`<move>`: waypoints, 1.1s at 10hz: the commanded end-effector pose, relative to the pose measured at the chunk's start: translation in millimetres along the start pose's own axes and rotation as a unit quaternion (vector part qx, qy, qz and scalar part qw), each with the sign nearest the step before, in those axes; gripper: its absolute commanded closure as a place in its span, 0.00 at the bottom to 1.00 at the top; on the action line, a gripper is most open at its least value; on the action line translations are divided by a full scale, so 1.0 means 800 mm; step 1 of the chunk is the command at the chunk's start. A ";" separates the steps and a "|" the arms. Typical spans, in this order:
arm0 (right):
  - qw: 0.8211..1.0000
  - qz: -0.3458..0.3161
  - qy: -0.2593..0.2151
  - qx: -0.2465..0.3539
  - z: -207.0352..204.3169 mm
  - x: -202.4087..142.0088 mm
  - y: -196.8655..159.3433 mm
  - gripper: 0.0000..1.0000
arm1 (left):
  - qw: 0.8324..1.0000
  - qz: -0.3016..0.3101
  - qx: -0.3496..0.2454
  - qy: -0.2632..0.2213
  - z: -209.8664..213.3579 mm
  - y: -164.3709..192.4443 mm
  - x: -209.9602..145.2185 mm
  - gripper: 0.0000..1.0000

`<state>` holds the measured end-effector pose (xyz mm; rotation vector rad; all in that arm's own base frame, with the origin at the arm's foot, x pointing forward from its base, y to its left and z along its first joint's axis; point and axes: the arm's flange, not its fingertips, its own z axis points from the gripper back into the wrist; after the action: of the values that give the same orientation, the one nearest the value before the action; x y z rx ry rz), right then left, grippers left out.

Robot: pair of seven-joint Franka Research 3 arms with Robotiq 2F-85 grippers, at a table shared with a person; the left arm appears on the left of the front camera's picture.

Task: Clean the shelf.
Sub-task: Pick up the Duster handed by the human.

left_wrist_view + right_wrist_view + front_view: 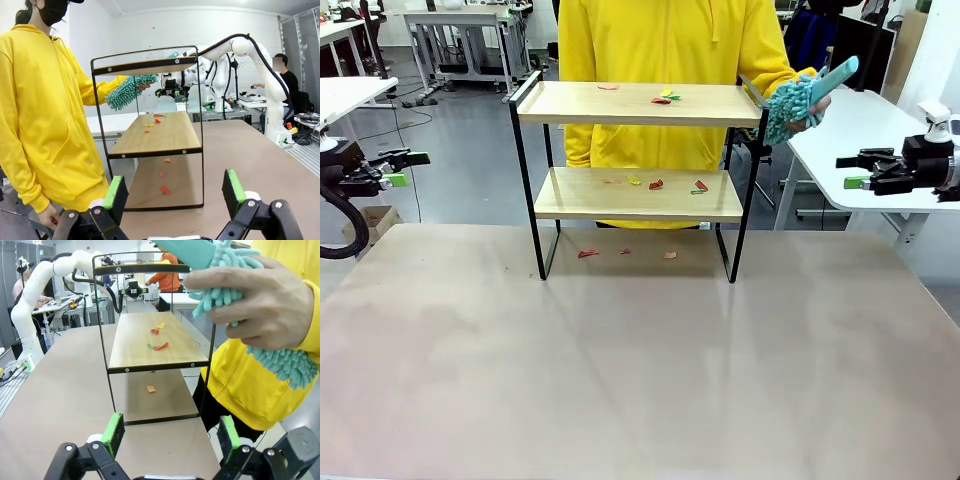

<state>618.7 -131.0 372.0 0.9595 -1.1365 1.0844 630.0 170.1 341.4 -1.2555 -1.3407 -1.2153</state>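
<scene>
Shelf (635, 105) stands at the tabletop's (640, 380) far side, coloured scraps (665, 98) on both boards & underneath. Person's hand (817, 103) holds a teal duster (785, 112) at its right end; I'd sweep top board first, then lower, all one way. Left gripper (403, 169) & right gripper (853, 172) hang off to the sides, jaws spread, empty; pale smooth tabletop, lab w/ white desks (870, 130) behind.

a person (660, 60) in yellow stands behind the beige table (640, 380).
</scene>
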 end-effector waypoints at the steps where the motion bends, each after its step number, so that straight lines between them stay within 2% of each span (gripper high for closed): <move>1: 1.000 0.003 -0.001 -0.001 0.001 0.004 -0.001 0.00 | 1.000 -0.002 0.002 0.004 0.000 0.001 0.002 0.00; 11: 1.000 0.003 -0.001 -0.001 0.001 0.004 -0.001 0.00 | 1.000 -0.002 0.002 0.004 0.000 0.001 0.002 0.00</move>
<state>618.7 -131.0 372.0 0.9594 -1.1366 1.0844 630.0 170.1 341.4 -1.2555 -1.3407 -1.2153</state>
